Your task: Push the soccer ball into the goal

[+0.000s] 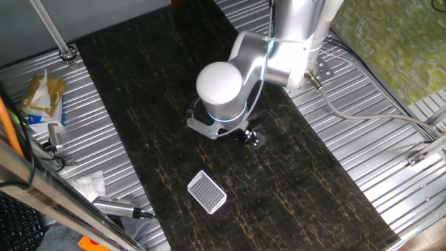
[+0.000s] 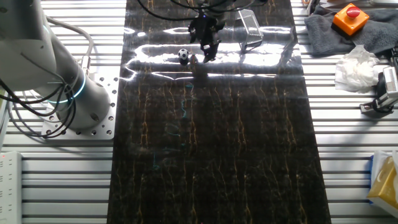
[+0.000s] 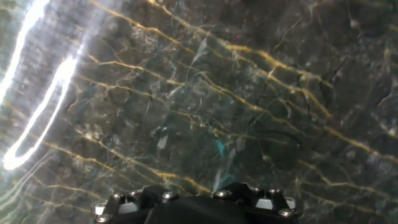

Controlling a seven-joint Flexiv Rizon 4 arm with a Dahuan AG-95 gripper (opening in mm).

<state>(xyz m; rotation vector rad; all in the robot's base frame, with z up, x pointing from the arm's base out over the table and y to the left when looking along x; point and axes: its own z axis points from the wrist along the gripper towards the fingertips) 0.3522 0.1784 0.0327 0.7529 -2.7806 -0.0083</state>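
Soccer ball [image 2: 183,55] resting on the dark marbled table [image 2: 211,143] in the other fixed view, just beside the pincer [image 2: 207,55] and on the side away from the goal [image 2: 250,27]; hidden behind the arm in the first fixed view. Pincer low over the table between ball and goal, fingertips pointing down, open or closed impossible to tell. Goal [image 1: 207,192] standing alone near the table's edge, well apart from the arm.
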